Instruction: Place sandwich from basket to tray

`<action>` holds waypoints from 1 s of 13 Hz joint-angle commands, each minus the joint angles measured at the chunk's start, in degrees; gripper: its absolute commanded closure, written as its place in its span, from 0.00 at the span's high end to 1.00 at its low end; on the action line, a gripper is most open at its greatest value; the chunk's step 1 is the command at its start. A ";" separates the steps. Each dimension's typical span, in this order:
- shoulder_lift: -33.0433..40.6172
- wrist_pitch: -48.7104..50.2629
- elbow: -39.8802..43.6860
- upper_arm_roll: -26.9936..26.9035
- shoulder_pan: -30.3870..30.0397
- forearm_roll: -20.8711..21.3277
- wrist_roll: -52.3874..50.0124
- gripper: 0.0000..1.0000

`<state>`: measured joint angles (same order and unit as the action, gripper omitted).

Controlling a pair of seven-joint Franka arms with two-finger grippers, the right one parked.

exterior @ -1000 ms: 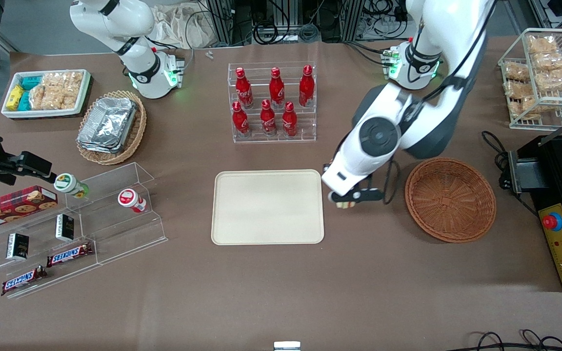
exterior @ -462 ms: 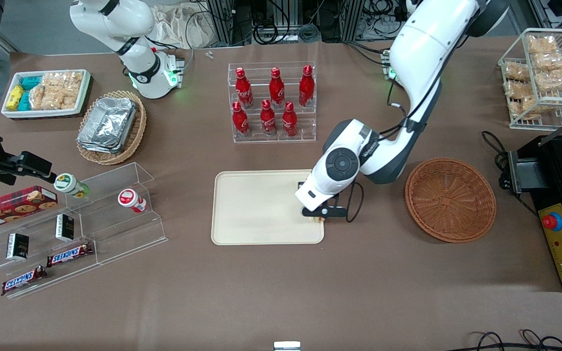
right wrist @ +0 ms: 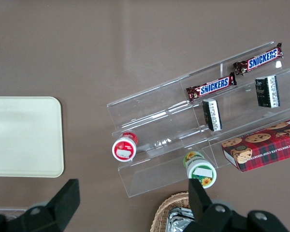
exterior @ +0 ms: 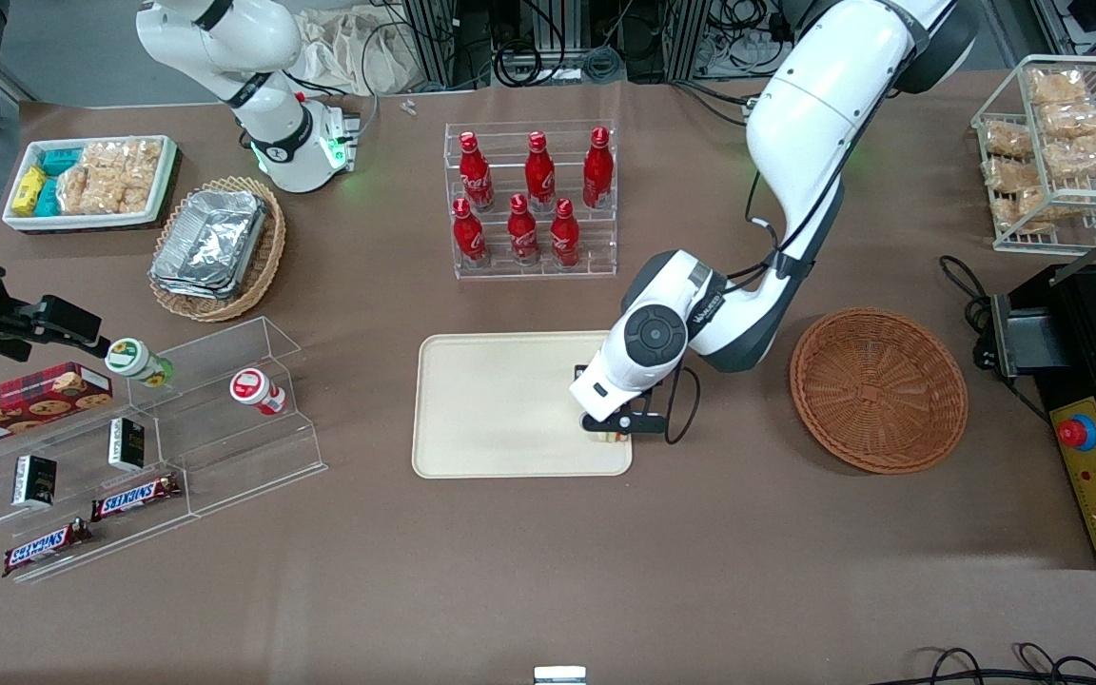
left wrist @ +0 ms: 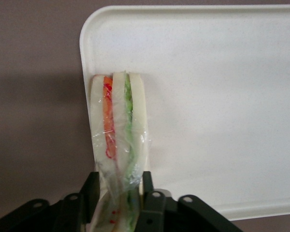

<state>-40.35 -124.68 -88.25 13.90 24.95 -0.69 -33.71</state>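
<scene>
A: How far along can the task be judged to be?

B: Most of it appears done. The round, shallow, reddish-brown wicker basket [exterior: 878, 389] is seen with nothing in it, and the small triangular wedge of white bread in clear wrap, the sandwich [left wrist: 118, 130], is held over the flat rectangular cream-beige plastic tray [exterior: 500, 404]. Only lowering and release seem to be left.

A: Where exactly is the sandwich found?

B: It is carried at the tray corner nearest the basket and the front camera, close to the rim. Whether it is touching the tray surface cannot be told.

A: And the left gripper [left wrist: 117, 193]?

B: It is positioned above that same corner, its 2 black fingers pinching the sandwich at one end.

A: What can be said of materials, largest first?

B: The tray is smooth and matte, with rounded corners and a low rim. The basket is coarsely woven in rings. The sandwich is soft-looking; 2 filling layers, orange-red and green, are shown between pale bread slices, and the film is wrinkled and glossy.
</scene>
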 commanded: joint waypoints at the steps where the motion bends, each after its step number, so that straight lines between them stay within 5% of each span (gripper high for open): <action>1: 0.36 0.22 1.50 -0.28 0.46 0.78 -1.26 0.99; 4: 6.40 6.78 1.24 -0.63 -0.51 0.25 -1.80 1.00; 13: 24.34 33.96 1.41 -0.63 -20.18 0.51 16.73 0.99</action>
<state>-19.55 -93.65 -85.46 12.85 8.09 -0.67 -20.36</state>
